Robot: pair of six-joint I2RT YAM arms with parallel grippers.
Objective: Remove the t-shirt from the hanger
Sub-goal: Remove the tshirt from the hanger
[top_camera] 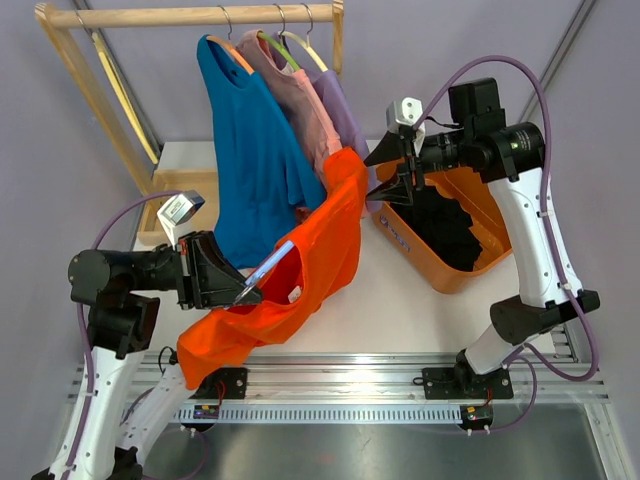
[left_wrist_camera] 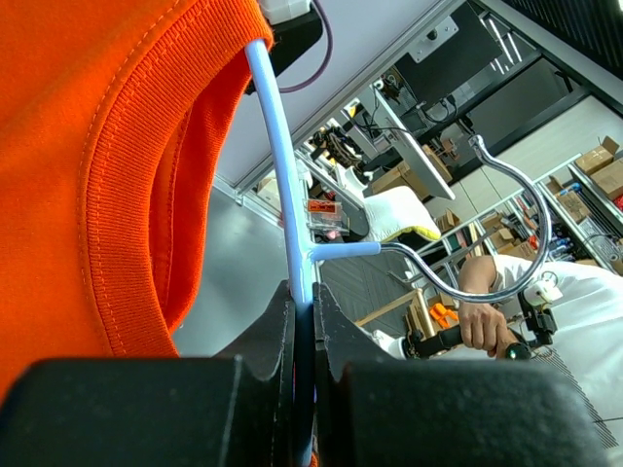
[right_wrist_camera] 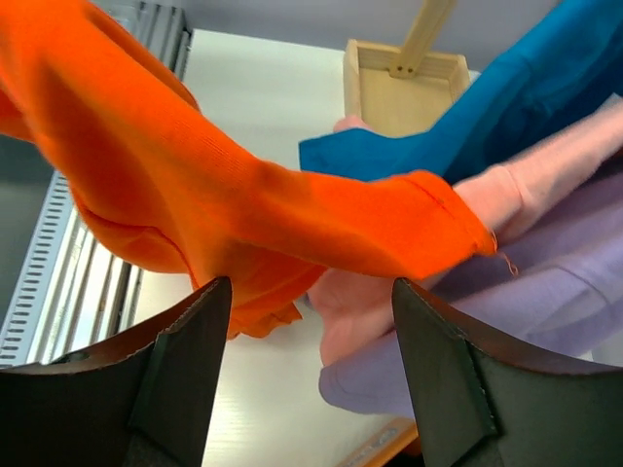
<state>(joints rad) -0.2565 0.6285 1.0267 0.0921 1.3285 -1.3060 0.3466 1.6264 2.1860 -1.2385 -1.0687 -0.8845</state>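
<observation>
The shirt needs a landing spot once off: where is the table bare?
Bare table lies between the orange t-shirt and the orange bin, toward the near edge. Crowded: under the hanging shirts on the rack; the bin holds dark clothes.

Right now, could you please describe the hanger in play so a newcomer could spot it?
From the wooden rack at the back, come forward to the orange t-shirt. The pale blue hanger pokes out of its collar, clamped in the left end effector; unlike the other hangers, it is off the rack.
</observation>
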